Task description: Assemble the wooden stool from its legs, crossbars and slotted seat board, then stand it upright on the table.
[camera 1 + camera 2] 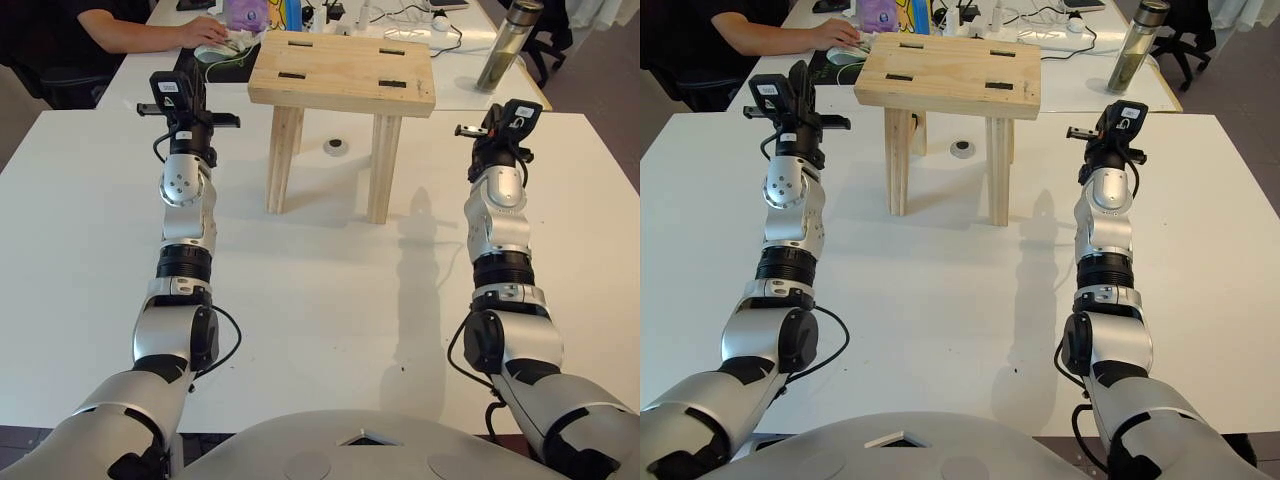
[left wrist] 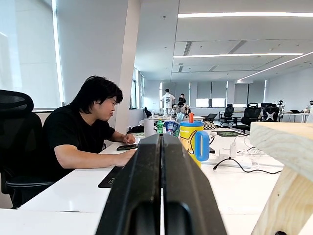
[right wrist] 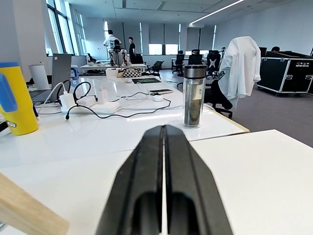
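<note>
The wooden stool [image 1: 342, 75] stands upright on the white table [image 1: 320, 300], its slotted seat board on top and its legs [image 1: 283, 160] on the tabletop. My left gripper [image 1: 180, 90] is raised left of the stool, apart from it, fingers [image 2: 161, 186] pressed together and holding nothing. My right gripper [image 1: 512, 115] is raised right of the stool, also shut and empty, its fingers [image 3: 165, 181] touching. The stool's seat corner [image 2: 288, 147] and a leg show in the left wrist view, only a leg in the right.
A small dark round object [image 1: 336, 147] lies on the table behind the stool. A bottle [image 1: 508, 45] stands on the far desk at the right. A yellow-and-blue mug [image 2: 193, 142], cables and a seated person's hand [image 1: 205, 33] are on that desk.
</note>
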Tool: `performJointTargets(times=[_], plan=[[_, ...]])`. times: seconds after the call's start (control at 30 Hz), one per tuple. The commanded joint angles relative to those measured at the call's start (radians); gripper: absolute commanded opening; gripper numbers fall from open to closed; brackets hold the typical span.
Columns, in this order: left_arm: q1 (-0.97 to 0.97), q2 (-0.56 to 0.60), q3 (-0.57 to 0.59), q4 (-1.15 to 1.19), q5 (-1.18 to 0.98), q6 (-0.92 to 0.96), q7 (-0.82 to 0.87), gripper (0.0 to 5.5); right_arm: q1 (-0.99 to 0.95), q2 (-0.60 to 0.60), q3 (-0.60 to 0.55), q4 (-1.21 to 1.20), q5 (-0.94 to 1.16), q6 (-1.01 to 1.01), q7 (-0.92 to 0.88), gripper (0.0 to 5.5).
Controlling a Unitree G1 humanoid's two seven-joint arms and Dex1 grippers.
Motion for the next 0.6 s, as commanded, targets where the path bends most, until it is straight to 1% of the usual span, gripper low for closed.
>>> performJointTargets(times=[0.03, 0.17, 0.37, 0.6], plan=[[-0.012, 0.008, -0.004, -0.004, -0.003, 0.003, -0.013, 0.00, 0.013, 0.009, 0.012, -0.011, 0.004, 0.005, 0.014, 0.01], [0.004, 0.006, -0.007, -0.021, 0.002, 0.012, -0.011, 0.00, 0.028, 0.018, 0.018, -0.012, 0.008, 0.011, 0.024, 0.01], [0.025, -0.034, 0.020, -0.033, -0.075, 0.054, -0.039, 0.00, 0.045, 0.047, 0.032, -0.028, 0.010, 0.014, 0.032, 0.01], [0.041, -0.032, 0.011, -0.059, -0.071, 0.064, -0.044, 0.00, 0.073, 0.060, 0.059, -0.075, -0.001, 0.028, 0.043, 0.01]])
